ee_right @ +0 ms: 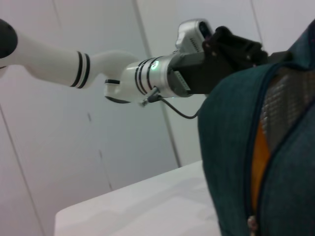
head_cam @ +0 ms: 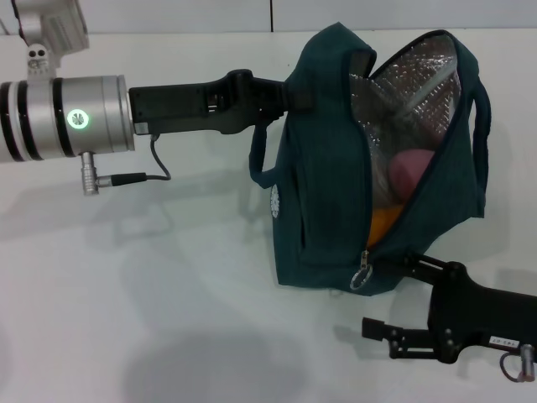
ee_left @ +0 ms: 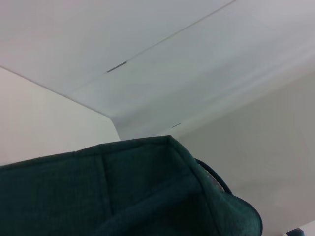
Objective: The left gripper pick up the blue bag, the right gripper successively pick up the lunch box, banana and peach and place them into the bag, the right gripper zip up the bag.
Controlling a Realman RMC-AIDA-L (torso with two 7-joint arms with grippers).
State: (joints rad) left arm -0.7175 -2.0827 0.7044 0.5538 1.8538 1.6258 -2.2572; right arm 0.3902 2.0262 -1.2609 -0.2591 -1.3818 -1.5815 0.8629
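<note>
Right gripper (head_cam: pixel 377 295) open beside blue bag's (head_cam: pixel 319 193) ring zip pull (head_cam: pixel 362 278).

Setting: a robot lab or test cell. Plain white bench (head_cam: pixel 168 336), bare of furnishings or household clutter. White panelled walls (ee_right: pixel 123 147) with thin seams behind it. A white robot arm (ee_right: pixel 59 64) with black rings reaches over the bench.

One blue bag (head_cam: pixel 327 168), one peach (head_cam: pixel 409 172), one banana (head_cam: pixel 382 223), two end effectors.
</note>
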